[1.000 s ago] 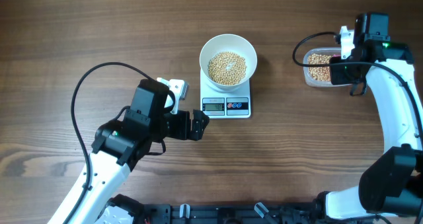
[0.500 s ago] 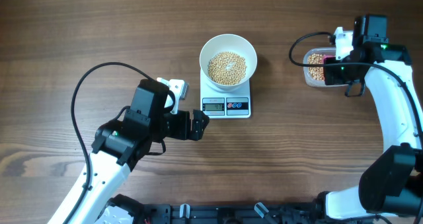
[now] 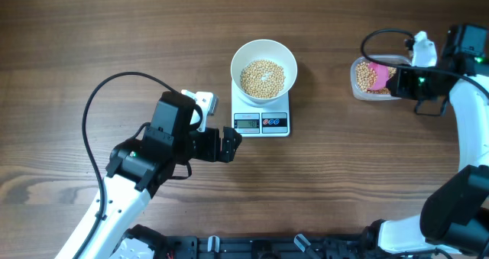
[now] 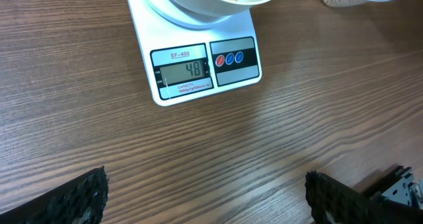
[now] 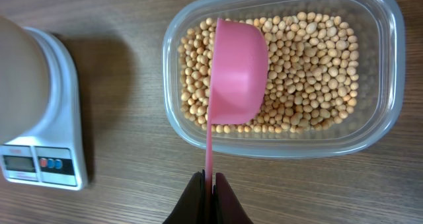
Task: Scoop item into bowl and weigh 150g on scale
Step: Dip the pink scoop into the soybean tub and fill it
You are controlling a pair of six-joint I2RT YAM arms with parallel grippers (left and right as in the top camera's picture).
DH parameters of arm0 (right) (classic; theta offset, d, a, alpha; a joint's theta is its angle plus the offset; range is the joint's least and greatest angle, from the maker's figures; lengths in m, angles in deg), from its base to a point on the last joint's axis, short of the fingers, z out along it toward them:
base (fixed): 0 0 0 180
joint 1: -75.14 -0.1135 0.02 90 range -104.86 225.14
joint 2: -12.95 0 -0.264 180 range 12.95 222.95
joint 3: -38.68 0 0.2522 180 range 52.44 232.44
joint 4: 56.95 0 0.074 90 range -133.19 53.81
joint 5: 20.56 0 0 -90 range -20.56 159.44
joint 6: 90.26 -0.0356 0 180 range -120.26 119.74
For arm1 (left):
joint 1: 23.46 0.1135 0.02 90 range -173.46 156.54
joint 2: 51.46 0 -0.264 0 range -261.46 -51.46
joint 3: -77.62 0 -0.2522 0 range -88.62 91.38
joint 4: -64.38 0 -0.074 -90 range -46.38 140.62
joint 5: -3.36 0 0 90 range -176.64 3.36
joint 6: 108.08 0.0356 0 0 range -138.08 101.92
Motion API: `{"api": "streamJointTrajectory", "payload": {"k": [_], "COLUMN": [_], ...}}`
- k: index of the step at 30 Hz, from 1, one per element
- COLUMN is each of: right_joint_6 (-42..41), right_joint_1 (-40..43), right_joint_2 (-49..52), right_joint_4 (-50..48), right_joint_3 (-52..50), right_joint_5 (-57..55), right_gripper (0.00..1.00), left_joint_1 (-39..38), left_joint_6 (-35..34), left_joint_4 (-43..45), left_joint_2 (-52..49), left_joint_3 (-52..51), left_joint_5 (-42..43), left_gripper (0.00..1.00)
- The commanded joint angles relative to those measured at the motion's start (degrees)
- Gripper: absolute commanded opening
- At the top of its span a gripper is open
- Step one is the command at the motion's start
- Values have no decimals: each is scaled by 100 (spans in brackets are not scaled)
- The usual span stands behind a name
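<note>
**Overhead:** The scale [image 3: 261, 122] sits mid-worktop, toward the far edge, with the white bowl [image 3: 238, 56] on it and a layer of beans [image 3: 263, 78] inside. The left gripper [image 3: 231, 146] rests just beside the scale's near-left corner. By the right edge, the right gripper [image 3: 397, 82] reaches over the clear tub [image 3: 355, 79].

**Left wrist:** The left gripper's jaws stand wide apart with nothing between them, facing the scale's display [image 4: 187, 70], which reads 48. That is well short of 150, so I judge several more loads are needed.

**Right wrist:** The right gripper is clenched on the thin handle of the pink scoop [image 5: 238, 72]. The scoop's cup lies over the beans in the tub's left half, and I cannot tell whether it holds any.

**Step in hand:** Refilling the scoop. The next move calls for digging the cup under the beans, lifting it level, carrying it across to the bowl and tipping gently while watching the display.
</note>
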Motion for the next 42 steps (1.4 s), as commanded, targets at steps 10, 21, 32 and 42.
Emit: {"api": "streamJointTrajectory", "payload": {"k": [10,21,32,42], "right_joint_6": [155,170,151,2], "right_joint_1": [393,1202,1676,2065], "right_joint_2": [297,682,957,957], "right_joint_4": [-66,-94,11,13], "right_joint_3": [-376,-448,-448,-448], "right_joint_5": [1296,2297,3458,3661], "right_gripper": [4,4,4,4], "left_joint_1": [37,37,37,37], "left_joint_6": [118,118,118,118], "left_joint_4": [17,17,17,17], "left_joint_2": [-13,-13,-13,-13], "left_joint_3": [57,57,57,57], "left_joint_5": [50,50,50,50], "left_gripper": [100,100,100,100]}}
